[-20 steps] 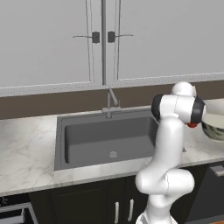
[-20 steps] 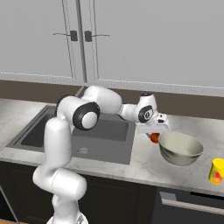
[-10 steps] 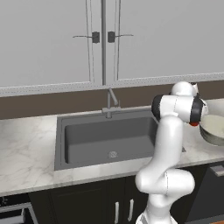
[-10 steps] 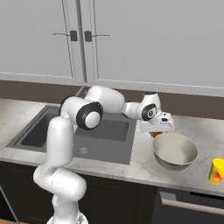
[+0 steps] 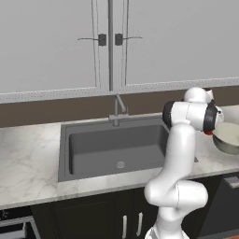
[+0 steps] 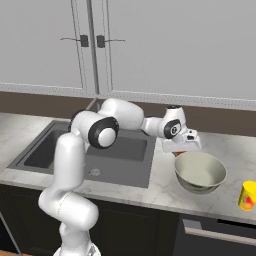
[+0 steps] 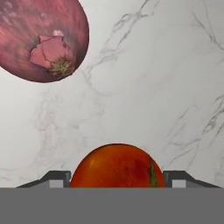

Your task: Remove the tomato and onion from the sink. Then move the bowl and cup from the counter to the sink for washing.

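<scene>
My gripper (image 7: 116, 180) is shut on the tomato (image 7: 116, 165), a glossy orange-red ball that fills the gap between both fingertips, low over the white marble counter (image 7: 166, 87). The onion (image 7: 41, 37), pale pink-red, lies on the counter just beyond it. From the right base view the gripper (image 6: 181, 150) hangs right of the sink (image 6: 120, 155), close to the far left rim of the bowl (image 6: 200, 172). The yellow cup (image 6: 248, 195) stands further right. The dark sink (image 5: 116, 149) holds nothing but its drain.
The grey faucet (image 5: 116, 109) rises behind the sink. White wall cabinets (image 5: 109, 42) hang above the counter. Dark base cabinets run below the worktop, with a drawer front (image 6: 215, 235) at the right.
The hand has drifted slightly right and down toward the bowl's rim with the tomato. The bowl has shifted a little toward the sink.
</scene>
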Robot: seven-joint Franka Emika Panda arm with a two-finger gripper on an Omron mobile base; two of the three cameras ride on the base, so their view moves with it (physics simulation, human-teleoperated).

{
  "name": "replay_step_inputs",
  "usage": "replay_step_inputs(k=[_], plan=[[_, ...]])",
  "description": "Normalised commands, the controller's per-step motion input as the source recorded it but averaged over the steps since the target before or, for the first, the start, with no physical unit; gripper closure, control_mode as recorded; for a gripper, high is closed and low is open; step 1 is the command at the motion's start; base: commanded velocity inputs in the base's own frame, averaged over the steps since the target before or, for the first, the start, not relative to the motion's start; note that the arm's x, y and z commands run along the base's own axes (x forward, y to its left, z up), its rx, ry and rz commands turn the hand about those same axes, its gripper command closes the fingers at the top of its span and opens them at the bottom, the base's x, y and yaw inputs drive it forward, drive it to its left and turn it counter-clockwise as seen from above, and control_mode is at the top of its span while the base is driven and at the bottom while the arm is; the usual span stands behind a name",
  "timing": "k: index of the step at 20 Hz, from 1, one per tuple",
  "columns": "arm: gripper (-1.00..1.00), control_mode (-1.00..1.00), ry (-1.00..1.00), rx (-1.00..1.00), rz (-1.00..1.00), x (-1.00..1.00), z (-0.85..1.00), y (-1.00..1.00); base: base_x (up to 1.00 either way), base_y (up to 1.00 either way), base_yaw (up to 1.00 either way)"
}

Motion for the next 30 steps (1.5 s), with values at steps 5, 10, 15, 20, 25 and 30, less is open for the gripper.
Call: replay_step_inputs(k=[5, 10, 15, 20, 25, 30], plan=[[1.0, -1.0, 0.04, 0.05, 0.04, 0.02, -0.1, -0.01, 0.0, 0.0, 0.0], [1.0, -1.0, 0.03, 0.1, 0.05, 0.01, -0.09, 0.0, 0.0, 0.0, 0.0], [1.0, -1.0, 0.0, 0.07, 0.06, -0.08, -0.03, -0.01, 0.0, 0.0, 0.0], [1.0, -1.0, 0.0, 0.03, 0.06, -0.04, 0.01, 0.0, 0.0, 0.0, 0.0], [1.0, -1.0, 0.0, 0.01, 0.05, 0.0, 0.01, 0.0, 0.0, 0.0, 0.0], [1.0, -1.0, 0.0, 0.01, 0.04, 0.0, 0.02, 0.01, 0.0, 0.0, 0.0]])
